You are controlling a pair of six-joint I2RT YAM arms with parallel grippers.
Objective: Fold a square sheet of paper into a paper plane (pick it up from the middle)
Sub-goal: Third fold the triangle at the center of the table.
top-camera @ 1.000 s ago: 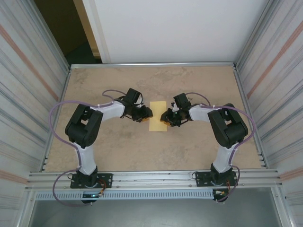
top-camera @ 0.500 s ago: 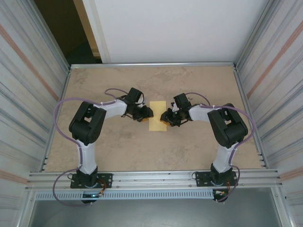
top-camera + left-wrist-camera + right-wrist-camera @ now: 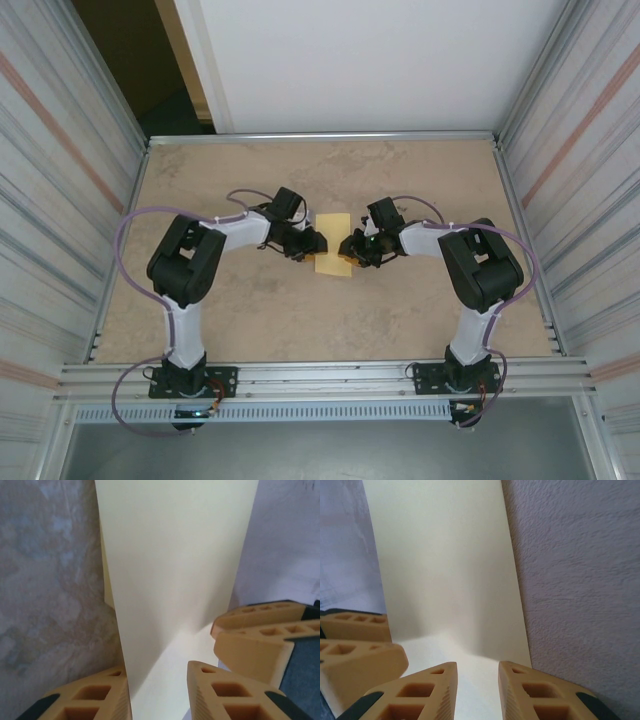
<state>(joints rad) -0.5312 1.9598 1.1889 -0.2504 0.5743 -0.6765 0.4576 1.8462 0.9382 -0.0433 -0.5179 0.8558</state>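
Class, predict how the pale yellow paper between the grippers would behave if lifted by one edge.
Probably floppy: the paper shows a soft bend near the left gripper. Likely very light: its edge looks sheet-thin. Pushed, it may slide on the flat table.

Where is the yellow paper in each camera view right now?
Top external: the yellow paper lies mid-table between left gripper and right gripper.
Left wrist: yellow paper runs top to bottom, centre.
Right wrist: yellow paper runs top to bottom, centre-left.
Shared landmark: the mottled tabletop, left of the paper in left wrist, right of it in right.
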